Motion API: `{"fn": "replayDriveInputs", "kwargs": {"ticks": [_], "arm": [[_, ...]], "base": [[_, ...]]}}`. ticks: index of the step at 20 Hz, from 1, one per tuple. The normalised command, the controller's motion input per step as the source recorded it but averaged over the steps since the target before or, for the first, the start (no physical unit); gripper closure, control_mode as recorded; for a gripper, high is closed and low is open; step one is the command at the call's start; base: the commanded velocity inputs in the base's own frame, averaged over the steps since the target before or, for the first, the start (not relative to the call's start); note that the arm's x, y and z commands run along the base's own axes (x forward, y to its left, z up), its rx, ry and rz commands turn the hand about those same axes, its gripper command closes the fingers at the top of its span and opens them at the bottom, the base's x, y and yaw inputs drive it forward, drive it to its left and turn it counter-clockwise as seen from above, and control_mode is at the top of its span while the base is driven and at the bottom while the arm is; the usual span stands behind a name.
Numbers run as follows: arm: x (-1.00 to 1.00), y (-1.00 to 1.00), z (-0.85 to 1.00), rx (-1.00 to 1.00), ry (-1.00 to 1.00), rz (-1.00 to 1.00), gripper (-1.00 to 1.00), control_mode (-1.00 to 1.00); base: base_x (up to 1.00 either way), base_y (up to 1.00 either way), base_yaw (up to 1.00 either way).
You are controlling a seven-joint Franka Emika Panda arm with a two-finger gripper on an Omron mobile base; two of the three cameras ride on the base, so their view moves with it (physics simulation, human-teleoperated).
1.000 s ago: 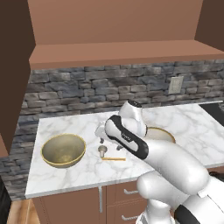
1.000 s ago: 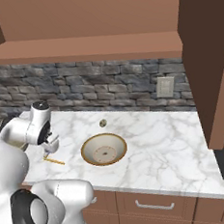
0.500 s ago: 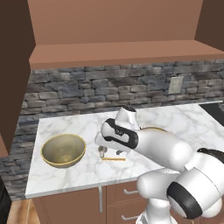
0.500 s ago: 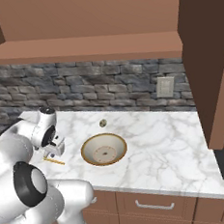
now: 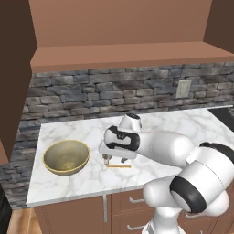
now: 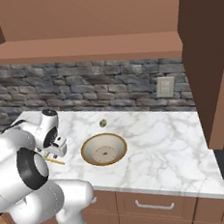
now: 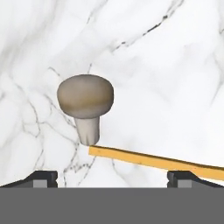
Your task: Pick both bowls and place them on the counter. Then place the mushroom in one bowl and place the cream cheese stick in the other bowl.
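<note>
The mushroom (image 7: 85, 107) stands on the counter (image 5: 183, 123) right under the gripper (image 7: 112, 177), its round cap on top and its short stem pointing down, so its long axis runs up toward the gripper. The end of the cheese stick (image 7: 157, 162) sits just at the foot of the stem, apparently touching it; the stick's length crosses the hand view almost level, sloping slightly down to the right, square to the mushroom's axis. The gripper's finger tips stand wide apart with nothing between them. Both bowls already rest on the marble: the deep bowl (image 5: 66, 156) just to the arm's left, the shallow bowl (image 6: 104, 149) to its right. So the bowl step looks done, and the mushroom pick-up seems to be in hand. The next move calls for lowering over the cap and closing on it without catching the stick's end.
</note>
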Motion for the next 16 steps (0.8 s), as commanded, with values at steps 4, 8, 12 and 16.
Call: {"fn": "replayDriveInputs", "kwargs": {"ticks": [4,8,12,16], "arm": [[0.19,0.04,0.0,-0.03,0.03,0.0,-1.0,-1.0],[0.19,0.09,-0.01,-0.05,0.04,0.0,-1.0,-1.0],[0.21,0.14,-0.05,-0.05,0.05,0.0,-1.0,-1.0],[0.18,0.2,-0.11,-0.07,0.04,0.0,-1.0,-1.0]], "base": [[0.0,0.0,0.0],[0.0,0.0,0.0],[0.0,0.0,0.0],[0.0,0.0,0.0]]}}
